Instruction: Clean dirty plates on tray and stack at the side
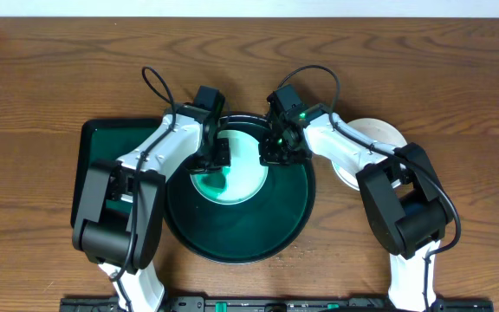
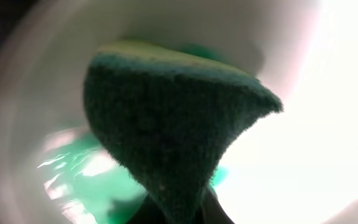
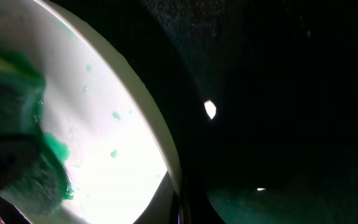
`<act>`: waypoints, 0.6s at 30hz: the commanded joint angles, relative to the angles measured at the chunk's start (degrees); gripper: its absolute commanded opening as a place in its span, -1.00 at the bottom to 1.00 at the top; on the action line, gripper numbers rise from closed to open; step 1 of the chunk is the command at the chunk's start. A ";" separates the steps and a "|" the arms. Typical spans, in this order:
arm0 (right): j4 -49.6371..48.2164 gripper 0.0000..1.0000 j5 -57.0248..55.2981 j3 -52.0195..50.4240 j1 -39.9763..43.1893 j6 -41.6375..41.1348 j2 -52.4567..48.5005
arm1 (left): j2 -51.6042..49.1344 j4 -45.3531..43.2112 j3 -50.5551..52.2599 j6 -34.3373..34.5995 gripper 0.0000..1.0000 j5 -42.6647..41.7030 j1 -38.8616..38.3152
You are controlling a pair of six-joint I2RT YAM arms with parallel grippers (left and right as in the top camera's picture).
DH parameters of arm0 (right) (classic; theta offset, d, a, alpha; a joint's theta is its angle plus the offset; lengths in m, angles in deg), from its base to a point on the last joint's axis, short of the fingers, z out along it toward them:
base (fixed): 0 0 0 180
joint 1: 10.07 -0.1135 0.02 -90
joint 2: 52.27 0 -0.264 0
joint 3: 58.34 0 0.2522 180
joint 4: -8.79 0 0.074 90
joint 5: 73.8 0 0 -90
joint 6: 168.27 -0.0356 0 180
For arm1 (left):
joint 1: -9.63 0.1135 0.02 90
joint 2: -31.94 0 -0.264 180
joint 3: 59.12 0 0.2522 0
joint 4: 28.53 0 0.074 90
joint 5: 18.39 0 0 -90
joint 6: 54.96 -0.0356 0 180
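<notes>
The left arm (image 1: 158,149) and right arm (image 1: 346,147) are wearing white shells on slim links and bulky black housings at the big joints, ending in the black left gripper (image 1: 217,158) and right gripper (image 1: 275,153). Thin black cables (image 1: 154,82) are looping above each wrist, and a green light (image 1: 301,113) is glowing on the right one.

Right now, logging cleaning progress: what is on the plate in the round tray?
A dark green sponge is held against the plate by the left gripper, teal smears beside it. The plate's surface under the sponge is covered.

Overhead top-down; wrists close on plate (image 1: 236,184)
</notes>
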 commanded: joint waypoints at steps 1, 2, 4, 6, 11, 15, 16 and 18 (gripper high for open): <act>-0.50 -0.97 -1.75 -1.75 -0.42 -1.16 -1.81 | -3.37 -3.26 0.55 -13.03 -0.86 -25.64 -1.27; -0.50 -0.97 -1.75 -1.75 -0.42 -1.16 -1.81 | -3.37 -3.93 0.55 -13.42 -0.86 -26.05 -1.27; -0.48 -0.98 -1.75 -1.75 -0.42 -1.16 -1.81 | -3.37 -5.20 0.52 -12.87 -0.86 -23.34 -1.22; -0.48 -0.98 -1.75 -1.75 -0.42 -1.14 -1.81 | -3.37 -5.95 0.42 -8.20 -0.86 -15.34 -1.09; -0.46 -0.98 -1.75 -1.75 -0.44 -0.98 -1.81 | -3.15 -5.70 -1.31 4.00 -0.85 10.12 -0.35; -0.37 -0.98 -1.75 -1.75 -0.46 -0.98 -1.81 | -3.04 -5.07 -2.67 7.65 -0.86 25.20 -0.52; -0.35 -0.98 -1.75 -1.75 -0.46 -0.98 -1.81 | -3.04 -5.05 -2.69 8.98 -0.86 28.85 -0.52; -0.33 -0.97 -1.75 -1.75 -0.46 -0.98 -1.81 | -3.04 -4.92 -2.69 10.03 -0.85 31.06 -0.52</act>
